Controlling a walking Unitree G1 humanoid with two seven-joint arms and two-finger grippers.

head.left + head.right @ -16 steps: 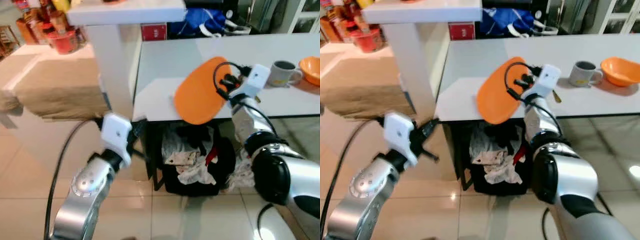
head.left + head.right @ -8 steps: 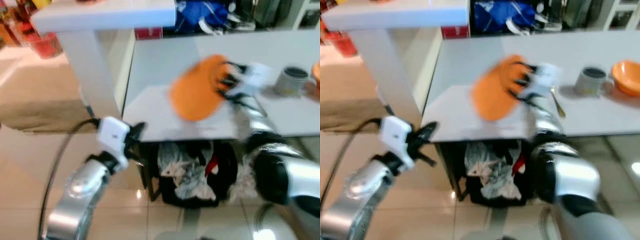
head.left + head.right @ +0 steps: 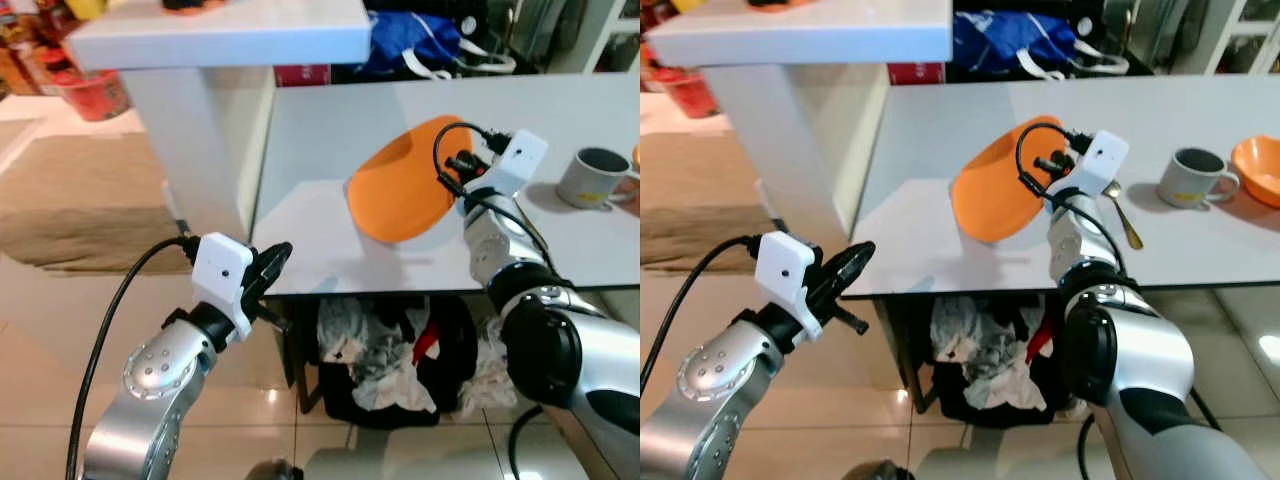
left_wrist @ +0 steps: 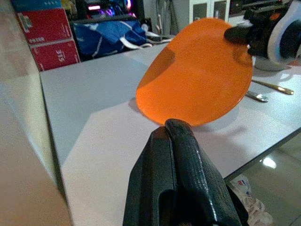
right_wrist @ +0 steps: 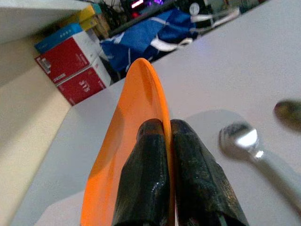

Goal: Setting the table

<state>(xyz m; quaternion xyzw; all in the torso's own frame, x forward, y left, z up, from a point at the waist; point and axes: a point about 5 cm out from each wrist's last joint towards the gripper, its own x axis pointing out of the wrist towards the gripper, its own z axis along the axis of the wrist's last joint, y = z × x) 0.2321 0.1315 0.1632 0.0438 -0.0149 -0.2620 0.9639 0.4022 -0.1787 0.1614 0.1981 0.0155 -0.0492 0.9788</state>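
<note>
Over white table (image 3: 940, 130), right hand (image 5: 165, 136) pinches orange plate (image 3: 995, 195).

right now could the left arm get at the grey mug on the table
Probably not. The left gripper is up at the near left corner of the table, while the grey mug stands far over on the right side, past the orange plate pinched in the right gripper and that arm.

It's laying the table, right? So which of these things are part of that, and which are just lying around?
Part of the job:
- orange plate, held tilted over the table by the right gripper
- mug
- spoons
- orange bowl

Just lying about:
- bin of rags under the table
- blue bag
- red boxes
- left gripper, idle, fingers shut
</note>
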